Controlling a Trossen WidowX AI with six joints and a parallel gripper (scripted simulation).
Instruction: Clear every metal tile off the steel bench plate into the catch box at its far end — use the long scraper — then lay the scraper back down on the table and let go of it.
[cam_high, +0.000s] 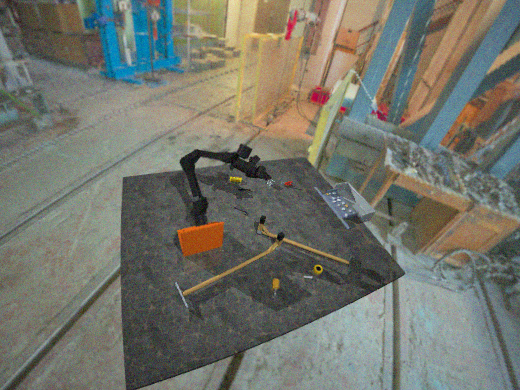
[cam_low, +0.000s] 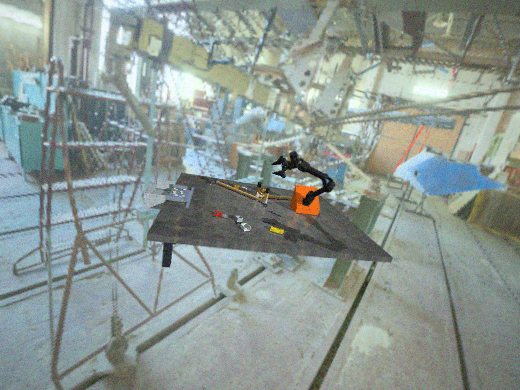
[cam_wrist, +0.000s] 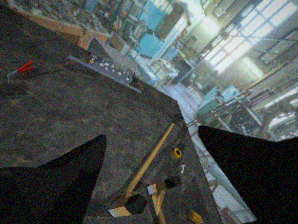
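Note:
My gripper (cam_high: 269, 176) (cam_low: 276, 169) (cam_wrist: 153, 134) is open and empty, raised above the table. A long wooden-handled scraper (cam_high: 227, 272) with a wide thin metal blade lies with its black-tipped grip end near a second wooden-handled tool (cam_high: 315, 249) (cam_wrist: 151, 157), whose head is dark. The gripper is well away from both. The steel bench plate (cam_high: 332, 208) (cam_low: 189, 196) (cam_wrist: 107, 76) stands at the table's edge, with several small metal tiles (cam_high: 337, 201) (cam_low: 175, 191) (cam_wrist: 107, 65) on it. The catch box (cam_high: 364, 201) (cam_low: 154, 198) adjoins the plate; its inside is unclear.
An orange block (cam_high: 201, 238) (cam_low: 306, 201) stands beside the arm's base. A yellow cylinder (cam_high: 236, 179) (cam_low: 276, 230), red-handled tool (cam_high: 288, 184) (cam_low: 218, 214) (cam_wrist: 25, 67) and silver item (cam_low: 245, 226) lie on the table. A yellow ring (cam_high: 318, 269) (cam_wrist: 176, 153) and yellow-handled tool (cam_high: 275, 284) (cam_wrist: 195, 216) lie beyond the long tools.

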